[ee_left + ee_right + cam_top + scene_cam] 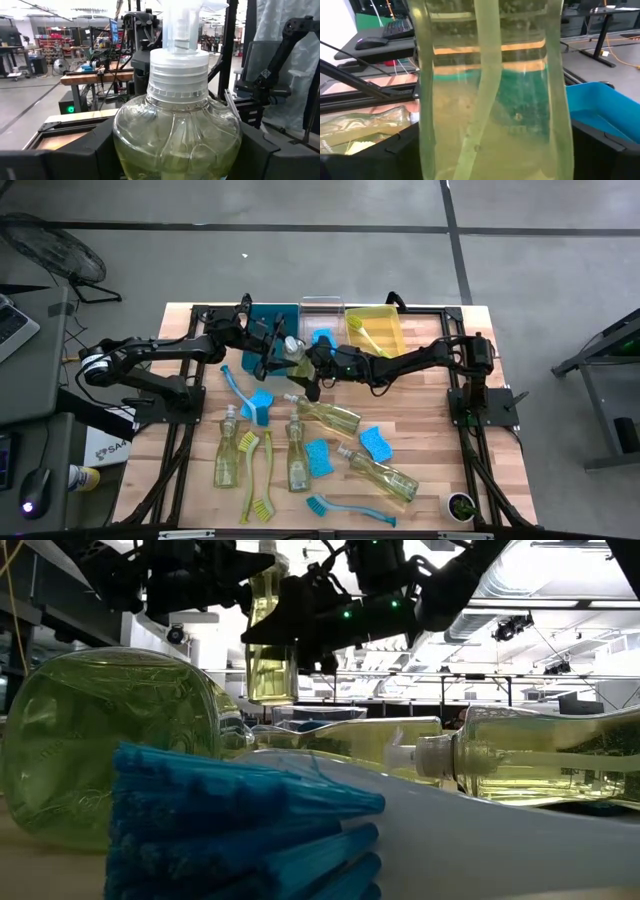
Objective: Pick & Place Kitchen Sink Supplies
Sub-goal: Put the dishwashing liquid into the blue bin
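Soap bottle (291, 348) hangs in the air between our 2 arms, over the back of the table (420, 430), near the teal bin (268, 320). Our left gripper (272, 350) holds it up by the shoulder, just under the cap, with the fingers snug on both sides. Our right gripper (308, 362) is around the lower body, but its fingers look to be letting go, so we cannot tell if it grips. If our left hold is weak, the heavy bottle could tip or slip down. It could fall on the other bottles (330, 416) lying below. The smooth wall may slide too.
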Controlling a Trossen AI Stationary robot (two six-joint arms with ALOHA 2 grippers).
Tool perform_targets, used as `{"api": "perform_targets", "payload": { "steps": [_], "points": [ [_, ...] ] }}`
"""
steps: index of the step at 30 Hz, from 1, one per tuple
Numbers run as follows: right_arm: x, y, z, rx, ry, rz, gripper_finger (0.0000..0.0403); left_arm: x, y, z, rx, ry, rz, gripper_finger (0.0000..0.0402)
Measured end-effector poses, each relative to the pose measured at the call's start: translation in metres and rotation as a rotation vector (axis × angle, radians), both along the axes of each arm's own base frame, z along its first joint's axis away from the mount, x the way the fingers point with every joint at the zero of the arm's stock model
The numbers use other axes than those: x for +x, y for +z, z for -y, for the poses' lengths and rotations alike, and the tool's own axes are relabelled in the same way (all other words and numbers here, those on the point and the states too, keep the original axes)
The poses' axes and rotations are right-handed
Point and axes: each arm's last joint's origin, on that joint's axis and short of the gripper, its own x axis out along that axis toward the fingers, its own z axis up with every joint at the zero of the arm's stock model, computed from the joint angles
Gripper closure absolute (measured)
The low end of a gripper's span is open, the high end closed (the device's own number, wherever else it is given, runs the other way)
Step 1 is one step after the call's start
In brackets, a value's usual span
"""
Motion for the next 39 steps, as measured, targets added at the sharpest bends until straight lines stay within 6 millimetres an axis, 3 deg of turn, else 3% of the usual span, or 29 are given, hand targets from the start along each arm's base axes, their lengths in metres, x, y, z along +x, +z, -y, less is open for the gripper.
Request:
{"api": "perform_targets", "payload": {
  "steps": [10, 21, 27, 39],
  "points": [
    [-0.013, 0.024, 0.001, -0.008, -0.04, -0.061, 0.0049, -0.002, -0.002, -0.005, 0.012, 0.147, -0.025, 0.0142],
    [-0.047, 0.06, -0.001, 0.0, -0.163, -0.21, 0.0048, -0.03, 0.012, -0.027, 0.046, 0.453, -0.029, 0.015],
    [-0.053, 0.062, 0.0, 0.018, -0.227, -0.234, 0.0048, -0.036, 0.011, -0.028, 0.038, 0.484, -0.074, 0.0152],
    [-0.056, 0.057, 0.0, 0.077, -0.317, -0.264, 0.0048, -0.043, 0.009, -0.041, 0.015, 0.986, -0.11, 0.0155]
  ]
}}
